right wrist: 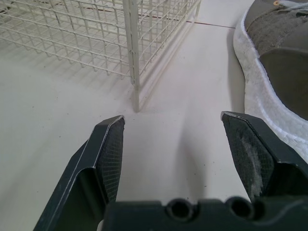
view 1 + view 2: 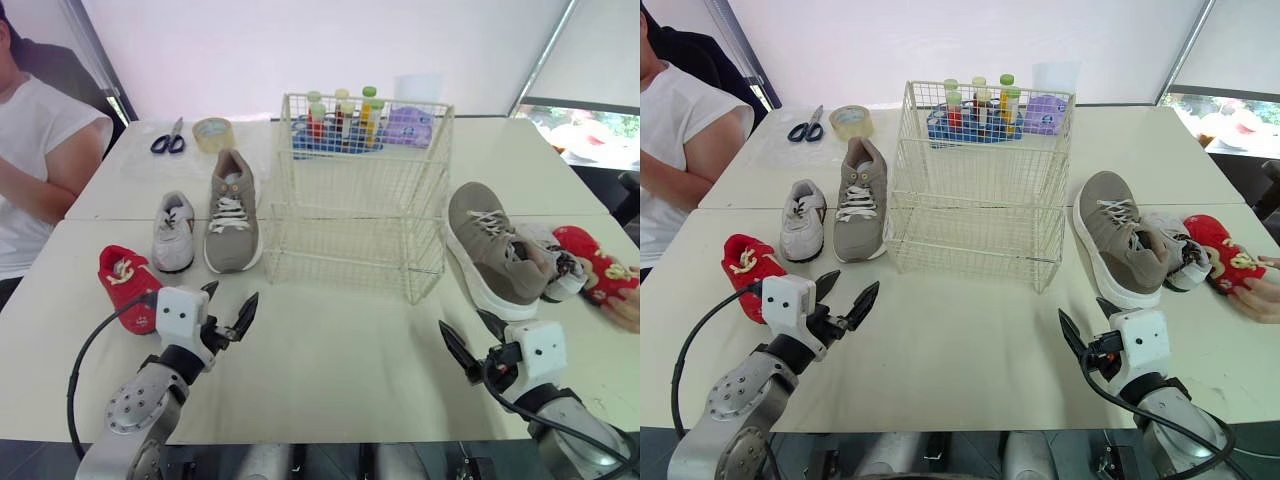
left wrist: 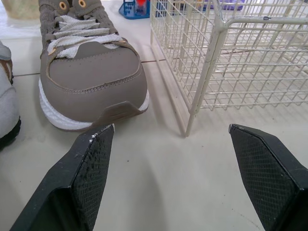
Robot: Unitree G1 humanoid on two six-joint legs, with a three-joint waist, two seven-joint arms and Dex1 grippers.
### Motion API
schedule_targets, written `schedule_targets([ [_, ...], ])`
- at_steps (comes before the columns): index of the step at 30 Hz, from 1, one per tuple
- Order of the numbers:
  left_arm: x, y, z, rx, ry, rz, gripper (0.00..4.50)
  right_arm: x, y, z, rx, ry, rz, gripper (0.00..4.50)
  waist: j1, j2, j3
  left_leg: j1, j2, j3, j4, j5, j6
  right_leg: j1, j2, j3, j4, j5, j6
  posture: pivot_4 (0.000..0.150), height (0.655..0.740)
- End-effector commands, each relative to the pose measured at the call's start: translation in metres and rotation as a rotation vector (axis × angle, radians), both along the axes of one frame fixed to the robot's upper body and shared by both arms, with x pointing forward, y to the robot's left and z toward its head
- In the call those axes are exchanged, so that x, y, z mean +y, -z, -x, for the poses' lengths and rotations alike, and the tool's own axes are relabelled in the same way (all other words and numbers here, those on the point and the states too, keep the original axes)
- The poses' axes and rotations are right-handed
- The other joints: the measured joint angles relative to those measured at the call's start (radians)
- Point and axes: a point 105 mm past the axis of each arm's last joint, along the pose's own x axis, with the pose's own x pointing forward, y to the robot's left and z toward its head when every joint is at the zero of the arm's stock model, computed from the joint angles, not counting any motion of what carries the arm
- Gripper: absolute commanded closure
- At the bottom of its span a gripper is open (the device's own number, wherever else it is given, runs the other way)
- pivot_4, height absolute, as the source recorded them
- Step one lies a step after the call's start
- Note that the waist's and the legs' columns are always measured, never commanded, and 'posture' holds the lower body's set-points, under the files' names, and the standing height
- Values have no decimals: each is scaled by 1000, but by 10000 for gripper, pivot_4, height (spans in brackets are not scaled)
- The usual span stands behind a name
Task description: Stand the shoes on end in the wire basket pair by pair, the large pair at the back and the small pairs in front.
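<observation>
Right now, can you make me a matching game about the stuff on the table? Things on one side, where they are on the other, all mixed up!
Things:
1. scissors
2. wire basket
3. small grey shoe
4. bottles

Places:
A. behind the basket
B. middle of the table, empty
C. far left, beside the tape roll
D. left of the basket, between a red shoe and a big brown shoe

Pairs: 1-C, 2-B, 3-D, 4-A

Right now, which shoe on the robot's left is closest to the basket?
The big tan shoe, right beside the wire basket. The small grey shoe lies beyond it, and the little red shoe is farther still.
</observation>
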Motion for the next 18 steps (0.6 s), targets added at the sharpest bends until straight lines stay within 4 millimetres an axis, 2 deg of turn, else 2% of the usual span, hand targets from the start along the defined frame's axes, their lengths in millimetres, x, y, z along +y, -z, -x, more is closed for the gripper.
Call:
schedule_targets([
  [1, 1, -12, 4, -47, 12, -13, 5959, 5, -16, 1, -63, -30, 17, 10678, 0, 0, 0, 0, 0, 0, 0, 0, 0, 0, 0, 0, 0, 0, 0, 1500, 7400],
  [18, -4, -11, 5, -49, 39, -4, 5959, 5, -16, 3, -60, -25, 16, 10678, 0, 0, 0, 0, 0, 0, 0, 0, 0, 0, 0, 0, 0, 0, 0, 1500, 7400],
])
